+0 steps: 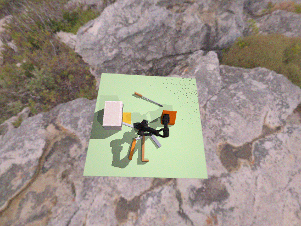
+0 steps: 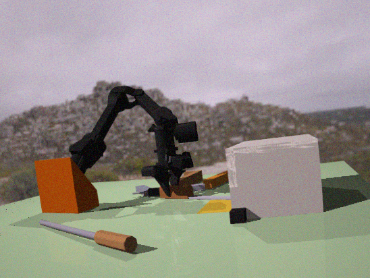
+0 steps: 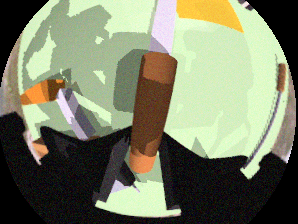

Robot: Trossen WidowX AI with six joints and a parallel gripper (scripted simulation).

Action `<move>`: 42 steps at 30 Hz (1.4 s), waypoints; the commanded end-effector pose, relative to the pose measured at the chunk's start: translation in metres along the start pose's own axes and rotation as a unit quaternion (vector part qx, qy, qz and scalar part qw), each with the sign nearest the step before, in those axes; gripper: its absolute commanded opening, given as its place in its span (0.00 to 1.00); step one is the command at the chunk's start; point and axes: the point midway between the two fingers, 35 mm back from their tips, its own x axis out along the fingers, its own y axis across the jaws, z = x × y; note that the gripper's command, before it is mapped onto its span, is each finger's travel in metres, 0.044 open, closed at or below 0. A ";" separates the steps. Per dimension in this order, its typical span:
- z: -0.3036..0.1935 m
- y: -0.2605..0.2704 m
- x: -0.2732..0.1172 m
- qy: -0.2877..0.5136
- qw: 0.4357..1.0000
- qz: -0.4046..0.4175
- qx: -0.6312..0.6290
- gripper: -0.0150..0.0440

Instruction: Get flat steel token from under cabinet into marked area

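Observation:
The pale cabinet (image 1: 113, 113) (image 2: 277, 179) stands on the green table. The yellow marked area (image 1: 127, 117) (image 2: 216, 206) (image 3: 212, 12) lies before its front. My gripper (image 2: 170, 193) (image 3: 147, 131) is low over the table, shut on the brown handle (image 3: 154, 95) of a tool. The tool's flat grey blade (image 1: 127, 125) (image 2: 209, 198) (image 3: 164, 25) points to the cabinet and runs up to its front edge beside the yellow area. The blade's far end is hidden, so I cannot tell how far under it reaches. The token is not visible in any view.
A rod with a brown handle (image 1: 138, 94) (image 2: 115, 240) (image 3: 281, 77) lies across the table. An orange-handled tool (image 1: 132, 149) (image 3: 42, 92), a brown L-shaped piece (image 1: 143, 149) and a grey bar (image 1: 156, 141) lie beside the arm. An orange block (image 2: 55, 185) stands near the arm's base. A small black block (image 2: 238, 216) sits by the cabinet.

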 end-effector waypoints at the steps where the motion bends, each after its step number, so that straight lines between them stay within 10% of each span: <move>1: 0.006 0.001 0.000 0.002 1.000 0.001 -0.002 0.25; 42: 0.055 0.004 0.000 0.001 1.000 0.001 -0.003 0.25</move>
